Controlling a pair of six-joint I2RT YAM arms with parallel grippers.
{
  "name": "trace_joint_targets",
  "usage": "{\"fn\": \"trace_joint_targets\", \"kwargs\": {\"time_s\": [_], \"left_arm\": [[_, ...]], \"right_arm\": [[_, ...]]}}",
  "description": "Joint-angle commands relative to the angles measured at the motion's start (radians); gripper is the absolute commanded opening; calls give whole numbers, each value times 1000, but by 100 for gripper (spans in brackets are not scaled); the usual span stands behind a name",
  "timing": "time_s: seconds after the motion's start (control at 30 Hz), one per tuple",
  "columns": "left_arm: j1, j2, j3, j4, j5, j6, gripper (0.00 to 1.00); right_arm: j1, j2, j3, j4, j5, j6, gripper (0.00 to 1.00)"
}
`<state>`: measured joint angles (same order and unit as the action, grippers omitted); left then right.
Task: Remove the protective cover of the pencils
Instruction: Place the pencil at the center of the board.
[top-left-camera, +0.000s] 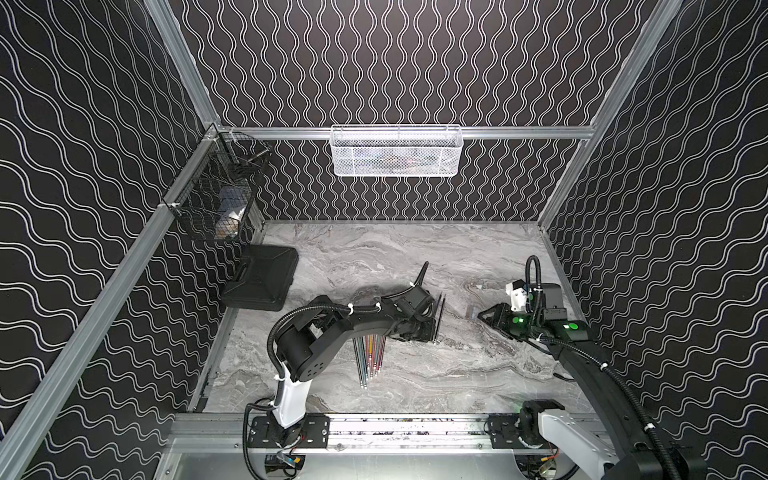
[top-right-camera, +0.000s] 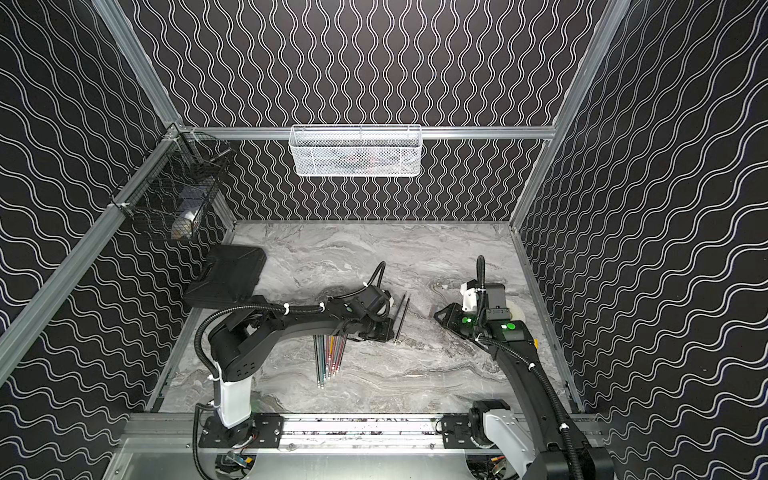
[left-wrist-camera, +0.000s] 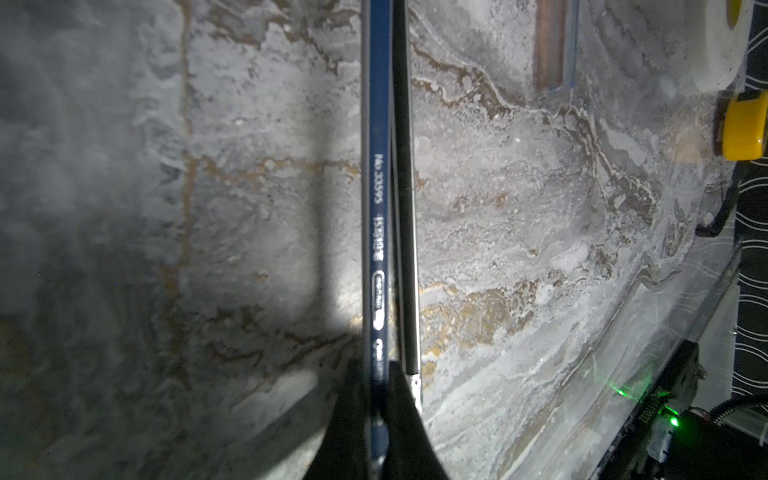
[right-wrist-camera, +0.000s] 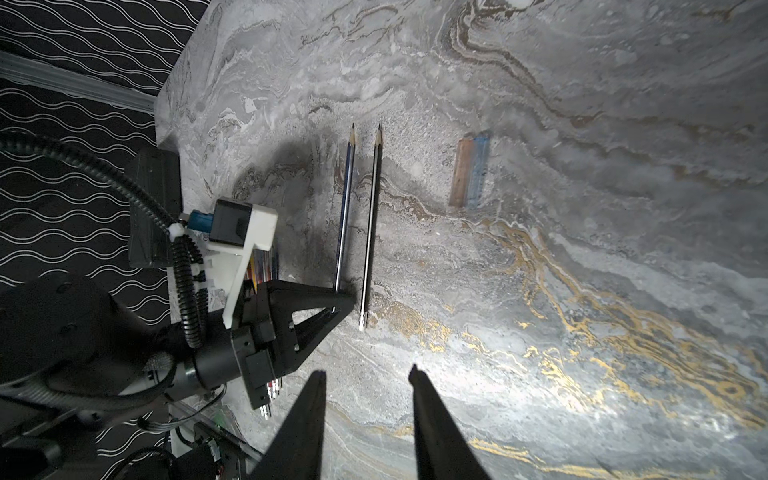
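The place was a robotics lab test cell, as shown by an aluminium frame (top-left-camera: 519, 133) enclosing wave-patterned wall panels (top-left-camera: 415, 62), a marble-look surface (top-left-camera: 374, 257), and a left arm (top-left-camera: 365, 320) and right arm (top-left-camera: 590, 365) bolted to a front rail (top-left-camera: 407, 430).

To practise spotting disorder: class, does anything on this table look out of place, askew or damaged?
Nothing looks damaged or spilled. Two pencils sit apart from the bundle: a blue pencil, gripped at its blunt end by the left gripper, and a black pencil loose beside it. A small clear cover lies alone nearby.
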<state>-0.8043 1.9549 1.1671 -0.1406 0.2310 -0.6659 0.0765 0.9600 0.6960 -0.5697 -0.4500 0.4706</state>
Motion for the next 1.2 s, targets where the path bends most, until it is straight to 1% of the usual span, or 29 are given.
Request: {"fn": "trace_joint_targets", "kwargs": {"time_s": [0.0,0.07,0.13,0.2,0.27,0.43,0.57,0.7,0.8,0.93,1.03,1.17], "left_arm": [[9,-22,-7,-69,-56,4,11],[17,-32,-10,-75,-59,8,13],[26,-39,-19,-68,-51,9,20],[31,-38,-24,-63,-41,10,20],[33,-38,-27,-55,-28,11,25],[32,-43,-27,-47,-13,9,26],[33,-90,-34,-61,-21,7,26],[40,-197,-45,-111,-46,20,26],[42,-299,-66,-207,-101,57,26],[48,-458,-164,-317,-199,86,27],[50,-565,-265,-352,-256,81,26],[49,-675,-393,-343,-256,28,26]], "right_arm": [[0,4,-3,7,-7,-12,35],[0,6,-4,7,-7,-12,35],[0,7,-4,7,-6,-12,35],[0,9,-4,7,-6,-12,35],[1,13,-2,7,-6,-13,35],[0,17,-1,5,-4,-15,35],[0,17,-3,5,-6,-15,35],[0,19,0,3,-18,-18,35],[1,17,4,-1,-30,-21,35],[1,20,1,7,-45,-25,35],[0,25,-8,19,-60,-27,35],[0,29,-10,21,-78,-29,36]]}}
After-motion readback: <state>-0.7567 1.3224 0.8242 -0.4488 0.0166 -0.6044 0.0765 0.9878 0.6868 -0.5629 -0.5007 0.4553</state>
